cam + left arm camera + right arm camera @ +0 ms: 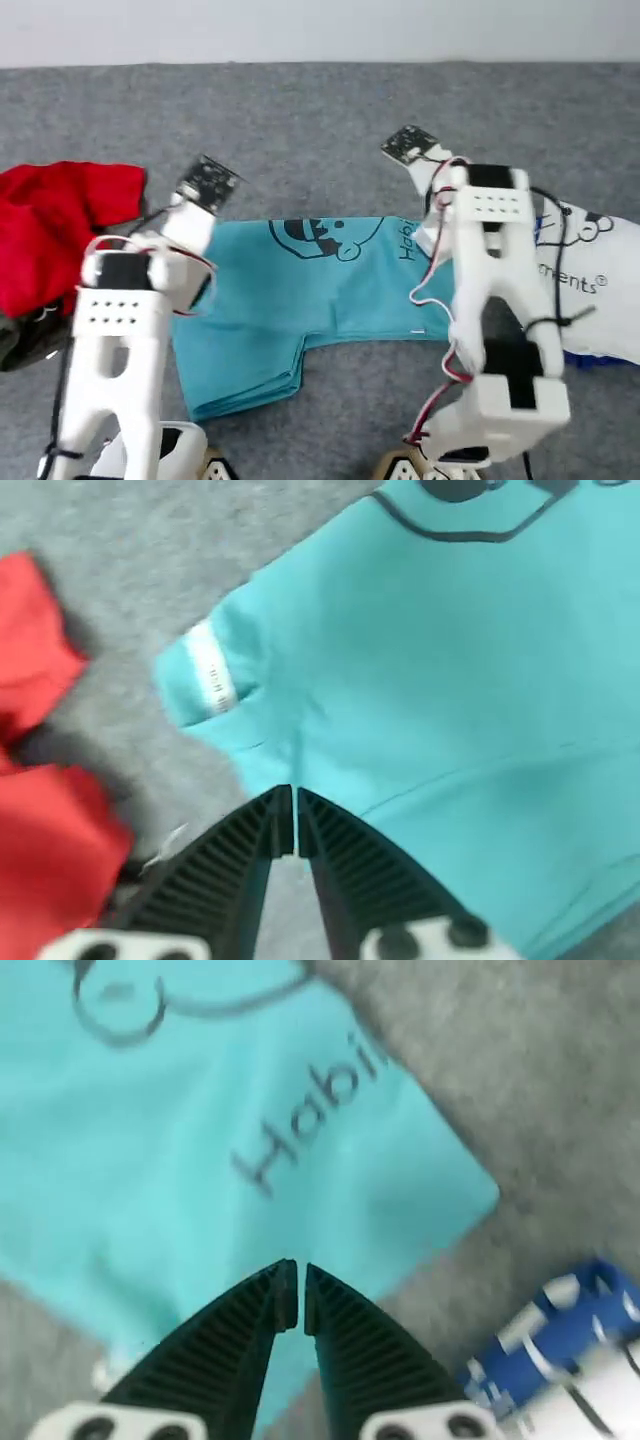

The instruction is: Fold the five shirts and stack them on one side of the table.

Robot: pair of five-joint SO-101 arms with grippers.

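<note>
A teal shirt [300,290] with a dark cartoon print lies across the middle of the grey table, partly folded, with layered edges at its near left. My left gripper [294,800] is shut, its tips just over the teal shirt's [450,680] edge near the white neck label [210,675]. My right gripper [298,1275] is also shut, above the teal shirt [150,1140] near its printed lettering and right corner. I see no cloth between either pair of fingers. A red shirt [50,230] lies crumpled at the far left. A white shirt [600,290] lies at the right.
A dark garment [15,345] pokes out under the red shirt at the left edge. Blue cloth [560,1360] shows beside the white shirt. Bare grey table [320,120] stretches behind the shirts. Both arm bases stand at the near edge.
</note>
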